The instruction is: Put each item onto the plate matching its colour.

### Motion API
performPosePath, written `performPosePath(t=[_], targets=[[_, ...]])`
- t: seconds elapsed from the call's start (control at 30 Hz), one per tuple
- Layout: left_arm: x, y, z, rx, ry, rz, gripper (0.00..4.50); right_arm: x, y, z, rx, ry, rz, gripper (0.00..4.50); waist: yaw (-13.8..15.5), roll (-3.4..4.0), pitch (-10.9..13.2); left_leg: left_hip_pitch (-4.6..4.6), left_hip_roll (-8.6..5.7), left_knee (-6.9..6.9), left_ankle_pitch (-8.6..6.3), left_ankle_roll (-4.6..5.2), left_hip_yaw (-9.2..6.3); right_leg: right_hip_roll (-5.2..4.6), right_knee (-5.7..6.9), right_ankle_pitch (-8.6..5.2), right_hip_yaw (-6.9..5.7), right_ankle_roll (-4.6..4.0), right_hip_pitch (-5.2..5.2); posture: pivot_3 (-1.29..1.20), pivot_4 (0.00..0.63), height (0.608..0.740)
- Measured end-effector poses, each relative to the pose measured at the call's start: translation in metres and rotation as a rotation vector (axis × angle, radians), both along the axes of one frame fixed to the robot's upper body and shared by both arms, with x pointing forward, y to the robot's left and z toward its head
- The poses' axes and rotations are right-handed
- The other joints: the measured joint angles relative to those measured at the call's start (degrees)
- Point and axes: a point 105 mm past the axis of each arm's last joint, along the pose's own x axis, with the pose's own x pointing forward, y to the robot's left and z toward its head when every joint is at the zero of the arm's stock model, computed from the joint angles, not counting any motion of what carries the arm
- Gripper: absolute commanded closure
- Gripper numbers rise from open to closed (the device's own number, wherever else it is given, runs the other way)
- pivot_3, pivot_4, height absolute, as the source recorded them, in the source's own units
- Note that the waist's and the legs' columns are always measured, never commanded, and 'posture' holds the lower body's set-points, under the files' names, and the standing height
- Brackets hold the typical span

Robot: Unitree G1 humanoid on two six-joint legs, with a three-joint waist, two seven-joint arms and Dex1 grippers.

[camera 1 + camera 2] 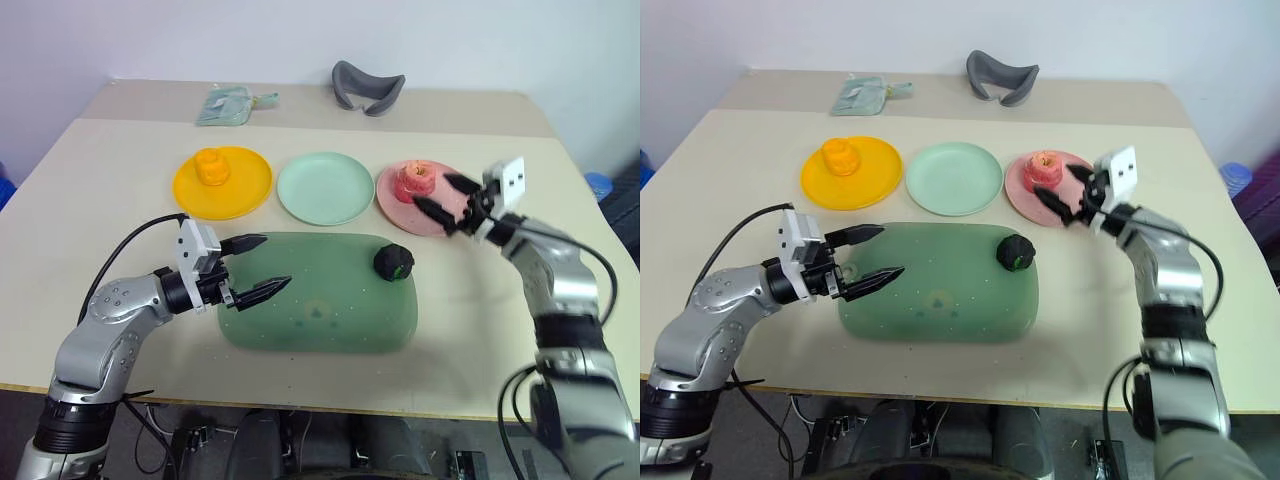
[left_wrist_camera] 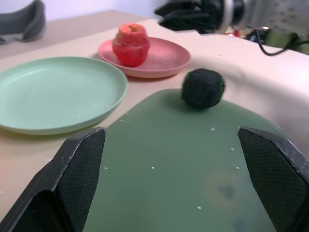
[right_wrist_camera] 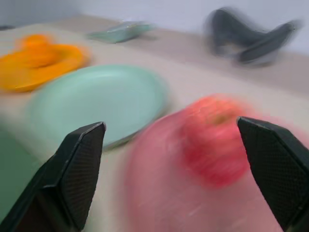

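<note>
- I see a wide beige counter (image 1: 120, 170) with three round plastic plates in a row.
- The yellow round plate (image 1: 240, 190) is on my left. The orange-yellow lumpy toy fruit (image 1: 211, 167) sits on it.
- The mint green round plate (image 1: 325, 188) is in the middle. Nothing lies on it.
- The pink round plate (image 1: 392, 205) is on my right. The pink-red toy apple (image 1: 413, 181) stands upright on it.
- The big dark-green tray with round corners (image 1: 320, 300) lies nearer to me than the plates.
- The very dark green bumpy toy ball (image 1: 394, 262) rests on the tray's far right corner, just below the pink plate.
- My left tool (image 1: 257, 267) hangs over the left end of the tray. Its two black fingers are spread wide apart and they grip nothing. It points across the tray toward the ball, well apart from it.
- My right tool (image 1: 447, 200) is at the right edge of the pink plate, just beside the apple. Its fingers are spread wide too, and the apple is not between them.
- A grey curved thing (image 1: 367, 87) lies at the far edge of the counter, behind the plates.
- A pale green cloth (image 1: 230, 104) lies at the far edge too, behind the yellow plate.
</note>
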Motion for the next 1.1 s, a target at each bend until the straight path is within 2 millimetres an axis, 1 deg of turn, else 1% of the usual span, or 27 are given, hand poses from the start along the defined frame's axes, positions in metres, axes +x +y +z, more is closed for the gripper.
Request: performPosePath(t=[0.03, 0.13, 0.2, 0.3, 0.57, 0.73, 0.9, 0.93, 0.97, 1.03, 1.07, 1.1], targets=[[0.000, -0.001, 0.000, -0.002, 0.003, -0.016, 0.00, -0.012, 0.004, -0.003, 0.008, 0.032, 0.030, 0.06, -0.01, 0.00, 0.00, 0.00, -0.01, 0.01, 0.00, 0.01, 0.01, -0.01, 0.00, 0.00, 0.00, 0.00, 0.00, 0.00, 0.150, 0.740], [-0.001, -0.002, 0.002, 0.001, 0.002, -0.052, 0.00, -0.034, 0.015, -0.004, 0.019, 0.078, 0.095, 0.06, -0.19, 0.01, 0.00, 0.03, -0.01, 0.03, -0.01, 0.01, -0.02, 0.04, 0.03, 0.00, -0.01, 0.00, 0.03, 0.00, 0.150, 0.740], [0.000, -0.002, 0.001, 0.000, 0.008, -0.059, 0.00, -0.042, 0.021, -0.005, 0.022, 0.092, 0.121, 0.06, -0.16, 0.01, 0.00, 0.03, -0.01, 0.03, -0.01, 0.01, -0.03, 0.04, 0.02, 0.00, -0.01, 0.00, 0.04, 0.00, 0.150, 0.740], [0.002, -0.003, 0.003, 0.000, 0.005, -0.081, 0.00, -0.049, 0.028, -0.012, 0.019, 0.127, 0.147, 0.06, -0.04, 0.00, 0.00, 0.02, -0.03, 0.07, -0.03, 0.05, -0.02, 0.03, 0.02, 0.01, -0.01, 0.00, 0.04, 0.00, 0.150, 0.740], [0.004, -0.005, 0.004, 0.000, 0.011, -0.096, 0.00, -0.052, 0.042, -0.033, -0.029, 0.160, 0.182, 0.06, 0.01, 0.00, 0.00, 0.02, -0.03, 0.10, -0.04, 0.06, -0.03, 0.03, 0.02, 0.01, -0.01, 0.00, 0.05, 0.00, 0.150, 0.740], [0.002, -0.003, 0.001, 0.003, 0.022, -0.086, 0.00, -0.048, 0.039, -0.045, -0.048, 0.177, 0.174, 0.06, -0.01, 0.00, 0.00, 0.02, -0.03, 0.11, -0.04, 0.06, -0.03, 0.03, 0.02, 0.00, -0.01, 0.00, 0.06, 0.00, 0.150, 0.740], [-0.001, -0.004, 0.003, 0.002, 0.010, -0.077, 0.00, -0.036, 0.038, -0.062, -0.059, 0.202, 0.158, 0.06, -0.05, 0.00, 0.00, 0.02, -0.03, 0.12, -0.04, 0.06, -0.03, 0.04, 0.02, 0.00, -0.01, 0.00, 0.06, 0.00, 0.150, 0.740], [-0.001, -0.004, 0.003, -0.001, 0.012, -0.078, 0.00, -0.034, 0.038, -0.064, -0.055, 0.204, 0.156, 0.57, -0.05, 0.00, 0.00, 0.01, -0.03, 0.12, -0.04, 0.06, -0.03, 0.04, 0.02, 0.00, -0.01, 0.00, 0.06, 0.00, 0.150, 0.740], [-0.002, -0.003, 0.003, -0.005, 0.015, -0.075, 0.00, -0.031, 0.039, -0.066, -0.058, 0.203, 0.157, 0.84, -0.07, 0.00, 0.00, 0.02, -0.03, 0.12, -0.04, 0.06, -0.03, 0.04, 0.02, 0.00, -0.01, 0.00, 0.06, 0.00, 0.150, 0.740], [-0.005, -0.003, 0.003, -0.006, 0.019, -0.069, 0.00, -0.026, 0.036, -0.066, -0.071, 0.191, 0.151, 1.81, -0.10, 0.00, 0.00, 0.02, -0.02, 0.12, -0.04, 0.06, -0.04, 0.04, 0.02, 0.00, -0.01, 0.00, 0.06, 0.00, 0.150, 0.740], [-0.005, -0.002, 0.002, -0.006, 0.019, -0.066, 0.00, -0.024, 0.036, -0.065, -0.074, 0.182, 0.151, 2.18, -0.05, 0.00, 0.00, 0.02, -0.02, 0.12, -0.04, 0.06, -0.04, 0.04, 0.03, 0.00, -0.01, 0.00, 0.06, 0.00, 0.150, 0.740], [-0.005, -0.002, 0.002, -0.004, 0.018, -0.058, 0.00, -0.022, 0.036, -0.063, -0.080, 0.170, 0.152, 2.18, -0.02, 0.00, 0.00, 0.02, -0.02, 0.13, -0.04, 0.06, -0.04, 0.04, 0.03, 0.01, -0.01, 0.00, 0.06, 0.00, 0.150, 0.740]])
